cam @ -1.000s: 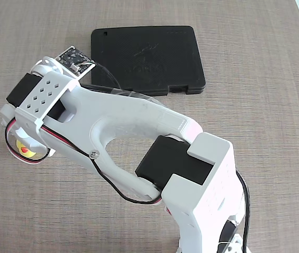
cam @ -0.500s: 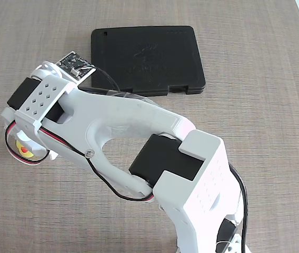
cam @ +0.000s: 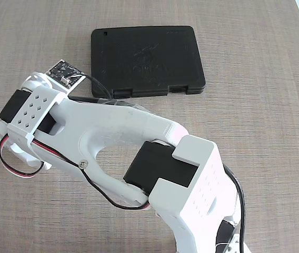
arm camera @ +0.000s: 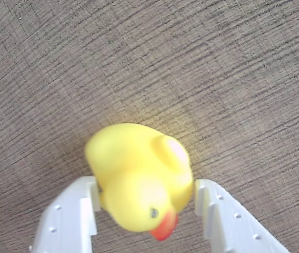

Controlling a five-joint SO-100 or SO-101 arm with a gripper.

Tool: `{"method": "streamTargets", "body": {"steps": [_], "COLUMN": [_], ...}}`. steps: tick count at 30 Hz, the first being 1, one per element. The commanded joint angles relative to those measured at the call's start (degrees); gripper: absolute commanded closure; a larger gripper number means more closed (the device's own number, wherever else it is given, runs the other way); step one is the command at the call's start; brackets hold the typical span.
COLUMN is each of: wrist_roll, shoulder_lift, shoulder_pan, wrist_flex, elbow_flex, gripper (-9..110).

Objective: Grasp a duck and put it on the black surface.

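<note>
Gripper: white two-finger gripper [arm camera: 147, 197] enters the wrist view from the bottom edge, its two fingers standing on either side of the duck with the jaws spread about as wide as the toy.
Grip: the left finger [arm camera: 78, 211] in the wrist view touches the duck's side; the right one sits just beside it, and whether it truly presses I cannot tell.
Duck: the duck [arm camera: 139, 182] sits right between the fingertips, bright yellow, red-orange beak pointing down toward the camera, one black eye showing.
Table: wood-grain table [arm camera: 218, 79] lies under the duck and fills the wrist view beyond the fingertips.
Arm: in the fixed view the white arm [cam: 112, 137] hides gripper and duck.
Black surface: black surface [cam: 147, 58] lies well apart, beyond the arm's wrist, flat on the table.
</note>
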Motion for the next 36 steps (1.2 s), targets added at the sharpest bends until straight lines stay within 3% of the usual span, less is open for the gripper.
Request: {"method": "streamTargets", "body": {"steps": [1, 5, 15, 24, 30, 36], "wrist_roll": [0.4, 0.0, -0.2, -0.3, -0.4, -0.4], "shoulder_lift": [1.4, 1.4, 2.2, 16.8, 28.7, 38.5], "shoulder_pan": [-0.1, 0.1, 0.1, 0.6, 7.8, 21.2], "wrist_flex": [-0.5, -0.5, 0.0, 3.4, 11.6, 12.5], "elbow_flex": [-2.5, -2.5, -2.5, -1.3, -2.4, -1.7], "gripper": [93, 99, 99, 99, 99, 99]}}
